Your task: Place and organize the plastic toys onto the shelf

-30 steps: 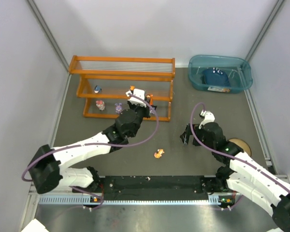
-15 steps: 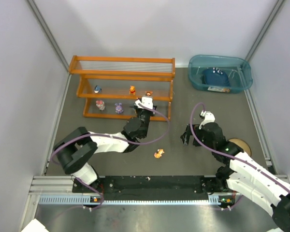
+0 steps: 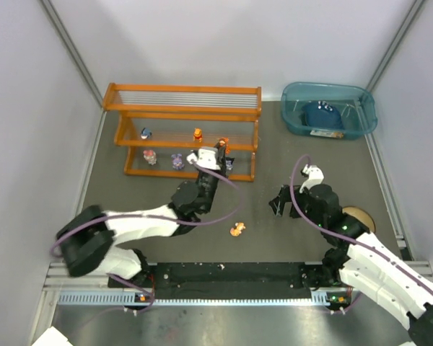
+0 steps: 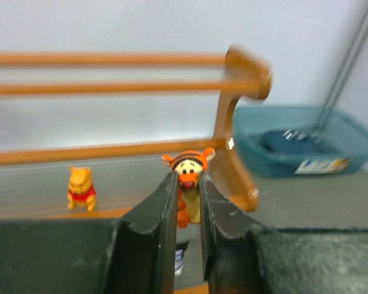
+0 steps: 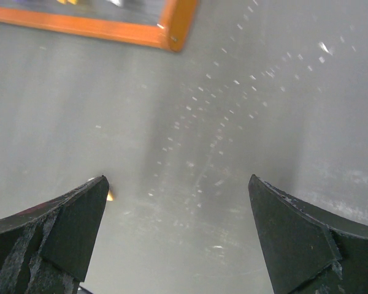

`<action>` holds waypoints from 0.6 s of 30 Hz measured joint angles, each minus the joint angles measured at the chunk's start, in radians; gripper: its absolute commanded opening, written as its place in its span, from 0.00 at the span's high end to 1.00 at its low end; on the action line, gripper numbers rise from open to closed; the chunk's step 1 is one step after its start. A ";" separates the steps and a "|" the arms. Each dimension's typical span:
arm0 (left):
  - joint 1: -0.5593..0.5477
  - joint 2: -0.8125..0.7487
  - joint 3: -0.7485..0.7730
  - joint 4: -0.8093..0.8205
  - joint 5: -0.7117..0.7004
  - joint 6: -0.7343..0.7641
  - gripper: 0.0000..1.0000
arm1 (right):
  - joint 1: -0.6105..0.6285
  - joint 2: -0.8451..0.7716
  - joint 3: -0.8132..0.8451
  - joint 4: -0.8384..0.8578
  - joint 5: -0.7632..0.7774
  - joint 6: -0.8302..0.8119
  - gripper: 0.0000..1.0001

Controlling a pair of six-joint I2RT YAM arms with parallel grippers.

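The orange shelf (image 3: 180, 90) stands at the back left; it also shows in the left wrist view (image 4: 110, 59). My left gripper (image 3: 221, 146) is at the right end of its middle tier, shut (image 4: 187, 177) on an orange tiger figurine (image 4: 189, 168). A yellow bear (image 3: 198, 134) and a blue toy (image 3: 146, 132) stand on the same tier. A pink toy (image 3: 150, 156), a purple toy (image 3: 177, 160) and a dark toy (image 3: 228, 164) are on the lowest tier. An orange toy (image 3: 237, 230) lies on the table. My right gripper (image 3: 280, 202) is open and empty (image 5: 176, 179), to the right of that toy.
A teal bin (image 3: 346, 95) with a dark blue item (image 3: 322, 114) sits at the back right. A tan disc (image 3: 357, 216) lies by the right arm. The shelf's front corner (image 5: 172, 24) is at the top of the right wrist view.
My left gripper has stayed at the right end of the middle tier, and its arm has changed pose. The right arm has barely moved.
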 measured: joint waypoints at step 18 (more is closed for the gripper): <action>-0.025 -0.520 0.016 -0.887 0.294 -0.770 1.00 | 0.027 0.035 0.350 0.106 -0.275 -0.080 0.02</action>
